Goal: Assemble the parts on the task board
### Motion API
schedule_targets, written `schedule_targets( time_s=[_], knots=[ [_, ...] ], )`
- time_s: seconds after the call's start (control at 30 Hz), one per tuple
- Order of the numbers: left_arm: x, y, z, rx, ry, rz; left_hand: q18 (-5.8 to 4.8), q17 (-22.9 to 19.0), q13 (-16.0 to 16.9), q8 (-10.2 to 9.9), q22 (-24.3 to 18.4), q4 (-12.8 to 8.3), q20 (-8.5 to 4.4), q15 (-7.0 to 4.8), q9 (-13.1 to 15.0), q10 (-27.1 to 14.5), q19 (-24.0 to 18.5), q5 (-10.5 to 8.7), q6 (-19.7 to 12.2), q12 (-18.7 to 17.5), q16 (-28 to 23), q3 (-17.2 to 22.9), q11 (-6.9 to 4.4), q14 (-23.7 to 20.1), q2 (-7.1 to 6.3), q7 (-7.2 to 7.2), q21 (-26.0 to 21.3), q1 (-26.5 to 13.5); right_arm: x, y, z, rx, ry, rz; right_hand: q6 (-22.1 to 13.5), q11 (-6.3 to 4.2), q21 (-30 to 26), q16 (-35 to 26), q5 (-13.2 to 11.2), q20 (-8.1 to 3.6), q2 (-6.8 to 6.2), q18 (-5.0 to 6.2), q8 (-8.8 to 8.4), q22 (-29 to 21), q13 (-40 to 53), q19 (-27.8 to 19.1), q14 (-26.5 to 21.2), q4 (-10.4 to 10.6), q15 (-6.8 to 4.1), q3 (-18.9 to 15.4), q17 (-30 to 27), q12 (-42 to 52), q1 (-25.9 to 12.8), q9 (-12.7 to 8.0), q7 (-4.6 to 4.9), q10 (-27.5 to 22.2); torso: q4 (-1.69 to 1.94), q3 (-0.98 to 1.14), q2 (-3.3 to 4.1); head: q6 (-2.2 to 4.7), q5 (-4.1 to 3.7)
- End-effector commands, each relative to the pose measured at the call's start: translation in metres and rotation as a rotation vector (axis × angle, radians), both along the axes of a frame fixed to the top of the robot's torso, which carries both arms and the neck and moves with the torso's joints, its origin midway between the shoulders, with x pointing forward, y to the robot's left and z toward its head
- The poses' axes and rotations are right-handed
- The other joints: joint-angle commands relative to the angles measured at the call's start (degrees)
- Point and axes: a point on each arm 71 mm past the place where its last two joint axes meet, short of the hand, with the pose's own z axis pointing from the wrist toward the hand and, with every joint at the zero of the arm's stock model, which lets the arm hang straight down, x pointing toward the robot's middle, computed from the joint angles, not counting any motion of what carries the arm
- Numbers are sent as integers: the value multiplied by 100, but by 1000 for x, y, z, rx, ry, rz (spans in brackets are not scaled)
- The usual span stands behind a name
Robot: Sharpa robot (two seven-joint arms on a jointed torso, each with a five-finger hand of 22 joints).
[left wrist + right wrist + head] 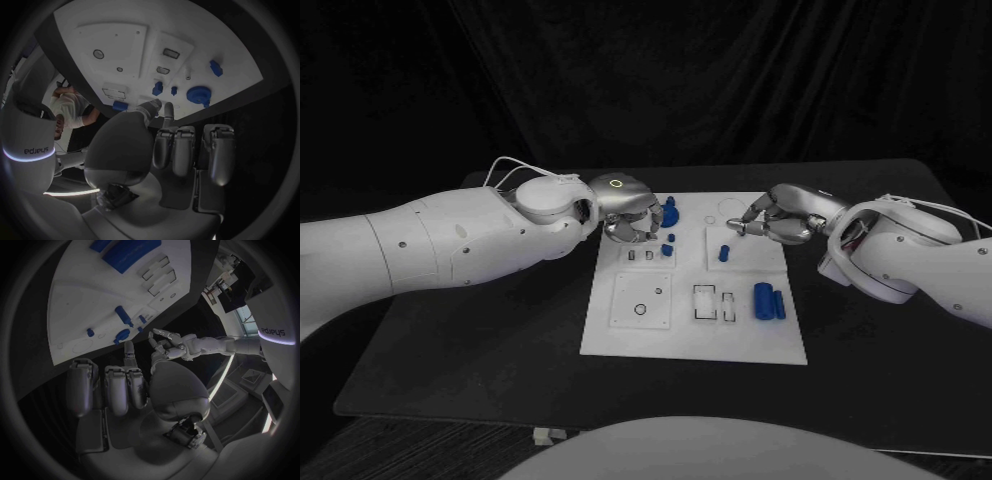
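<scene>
From my head, the white board (692, 300) lies in the middle of the black worktop (473, 340). My left hand (629, 212) hovers over its far left corner, beside a round blue piece (669, 212) and two small blue pieces (669, 245). My right hand (773, 215) sits at the far right edge, near an upright blue pin (726, 252). Two long blue pieces (767, 300) lie side by side on the board's right part.

From my left wrist, my left hand (156, 145) has its fingers (164, 111) loosely curled above the board (125, 40), grasping nothing, near the round blue piece (199, 94).

From my right wrist, my right hand (131, 385) holds nothing, its fingers (129, 352) half-curled above the board (94, 295); my left hand (165, 342) shows beyond it.
</scene>
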Motion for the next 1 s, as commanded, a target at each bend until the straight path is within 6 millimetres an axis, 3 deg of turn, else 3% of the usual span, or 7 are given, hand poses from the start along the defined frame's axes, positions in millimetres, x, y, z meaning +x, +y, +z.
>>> schedule_targets(
  time_s=[0.03, 0.2, 0.37, 0.6, 0.73, 0.87, 1.0],
  knots=[
    [-2, -3, 0, -46, 88, -39, -62, 1509, 1475, -561, 1430, -168, 26, -12, -539, 568, 445, -12, -102, -32, 15, 8, 4, 595, -95, 9, -40, 231, -1, 3, 4, 42, -59, 7, -11, -3, 59, -1, 261, 31, -65, -29, 16, 1254, 1464, 217, 558, -83, 11, 17, 1337, 14, 421, 11, -4, 584, 5, 0, 0, 1, 6],
    [-2, -5, -2, -20, 105, -47, -58, 1509, 1403, -1071, 1423, -225, 39, -10, -1082, 496, 432, -162, -340, -142, 15, -47, 40, 595, -194, 68, -58, 281, -1, 5, 4, 43, -57, 13, -9, -1, 61, -7, 295, 30, -106, -29, 13, 1255, 1451, 219, 556, -110, 14, 10, 1325, 9, 605, 12, -1, 578, 5, -4, 1, 1, 5],
    [-1, -8, -3, 32, 50, -73, -55, 1509, 1361, -1164, 1418, -198, 61, 23, -1254, 453, 421, -247, -339, -206, 15, -138, 92, 595, -194, 113, -74, 229, -2, 5, 3, 38, -48, 13, -6, 1, 58, -8, 295, 30, -104, -29, 15, 1254, 1449, 217, 555, -106, 15, 9, 1323, 8, 609, 13, 0, 577, -6, -5, 4, 1, 5],
    [-4, -17, -2, 104, -80, -145, -65, 1509, 1375, -911, 1432, 104, 55, -4, -1326, 471, 451, -588, 211, -183, 15, -533, 31, 595, -160, 7, -31, -106, -1, 5, 1, 29, -34, 11, 14, 7, 50, -9, 300, 34, -70, -27, 21, 1251, 1447, 214, 554, -34, 20, -9, 1320, 7, 608, 16, 5, 576, -4, 0, -1, 1, 10],
    [-5, -23, 0, 126, -180, -168, -80, 1509, 1419, -678, 1452, 126, 49, -16, -1169, 518, 492, -525, 437, -115, 15, -674, 19, 595, -146, -45, 29, -107, -1, 4, 0, 24, -26, 11, 14, 7, 50, -9, 300, 34, -70, -27, 21, 1251, 1447, 214, 554, -34, 20, -9, 1320, 7, 608, 16, 5, 576, -5, 0, 1, 1, 12],
    [-6, -28, 1, 156, -256, -181, -88, 1509, 1452, -478, 1462, 209, 32, -28, -910, 550, 514, -462, 439, -66, 15, -848, 21, 595, -180, -37, 60, -244, -1, 4, -1, 18, -18, 11, 16, 10, 39, -13, 300, 36, -61, -24, 20, 1247, 1444, 208, 552, 15, 23, -30, 1311, 6, 598, 16, 7, 574, -7, -3, 1, 1, 12],
    [-7, -35, 0, 210, -319, -202, -90, 1509, 1479, -399, 1464, 362, 17, -41, -687, 575, 519, -541, 286, -27, 15, -968, -4, 595, -210, -49, 66, -423, -1, 3, -2, 13, -10, 10, 16, 11, 33, -13, 297, 37, -57, -23, 19, 1245, 1438, 205, 552, 35, 24, -40, 1311, 4, 593, 16, 8, 571, -4, 0, -2, 1, 7]
  ],
)
